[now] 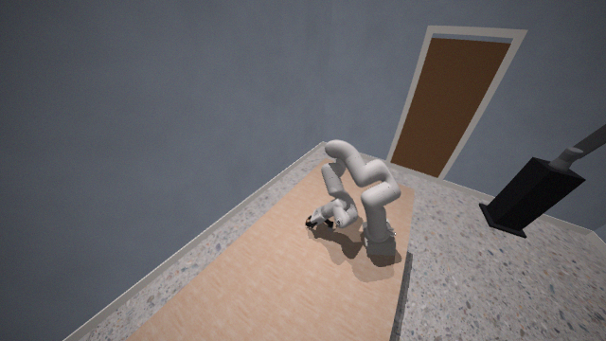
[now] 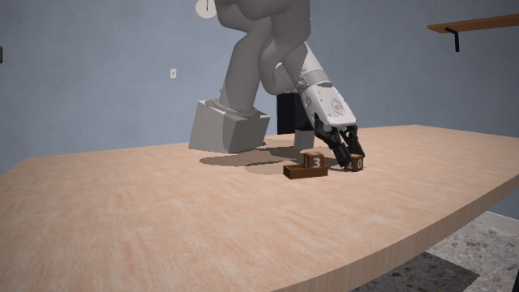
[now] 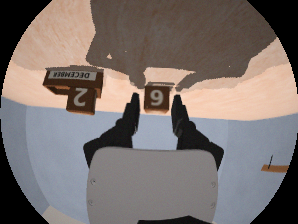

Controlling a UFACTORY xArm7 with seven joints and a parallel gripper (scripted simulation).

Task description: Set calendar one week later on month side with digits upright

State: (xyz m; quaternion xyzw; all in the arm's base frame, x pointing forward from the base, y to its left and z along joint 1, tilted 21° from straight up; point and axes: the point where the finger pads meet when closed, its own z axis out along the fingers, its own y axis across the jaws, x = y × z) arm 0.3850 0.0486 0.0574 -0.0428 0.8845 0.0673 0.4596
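Note:
A brown tray (image 2: pixel 305 173) (image 3: pixel 99 86) lies flat on the table, its DECEMBER label upside down in the wrist view. One brown cube (image 2: pixel 315 161) (image 3: pixel 81 101) stands in one half of the tray; it shows a 3 in the exterior view and a 2 in the wrist view. The other half is empty. A second brown cube (image 2: pixel 353 165) (image 3: pixel 156 98) stands on the table beside the tray, showing a 0 in the exterior view and a 6 or 9 in the wrist view. My gripper (image 2: pixel 353 157) (image 3: pixel 156 101) is open and tilted, its fingertips on either side of this cube with gaps.
The arm's grey base (image 1: pixel 381 245) (image 2: pixel 227 130) stands on the wooden table (image 1: pixel 265 275) (image 2: pixel 162 227) behind the tray. In the top view the gripper end is small and the cubes cannot be made out. The arm's shadow falls around the tray and cubes.

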